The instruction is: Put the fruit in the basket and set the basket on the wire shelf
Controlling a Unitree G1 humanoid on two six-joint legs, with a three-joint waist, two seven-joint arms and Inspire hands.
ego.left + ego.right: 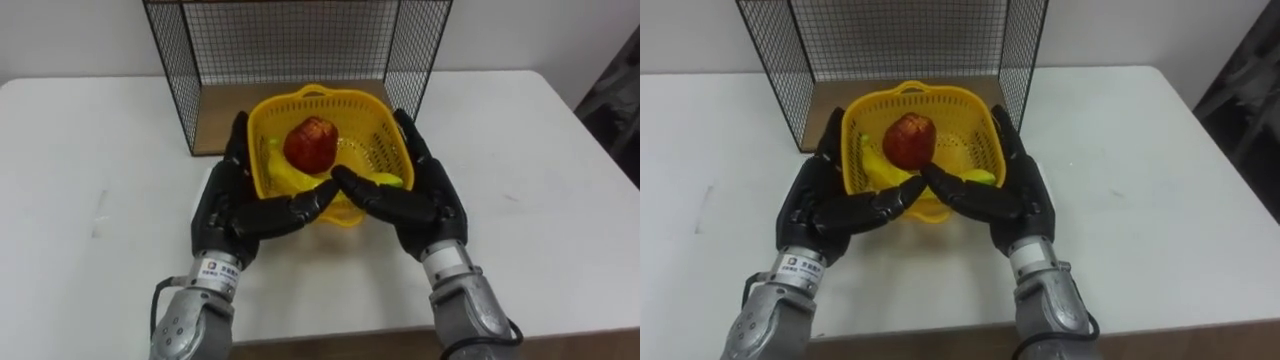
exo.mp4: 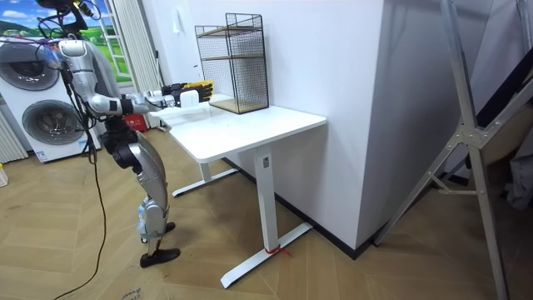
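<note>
Fingers (image 1: 237, 145) of the left hand (image 1: 232, 212) are lying straight and flat along one side of the yellow basket (image 1: 372, 135). The right hand (image 1: 432, 205) is doing the same on the other side, so both hands are pressing the basket between them in the middle of the frame. Both thumbs are reaching in along the near rim and almost meeting. A red fruit (image 1: 310, 143), a banana (image 1: 288, 178) and something small and green (image 1: 392, 180) are sitting inside the basket. The basket is sitting just in front of the wire shelf (image 1: 290, 40) at the top of the frame. Whether the basket is touching the white tabletop (image 1: 90, 150) cannot be told. In the room view the robot is standing at the tabletop's end, at the left of the frame.
</note>
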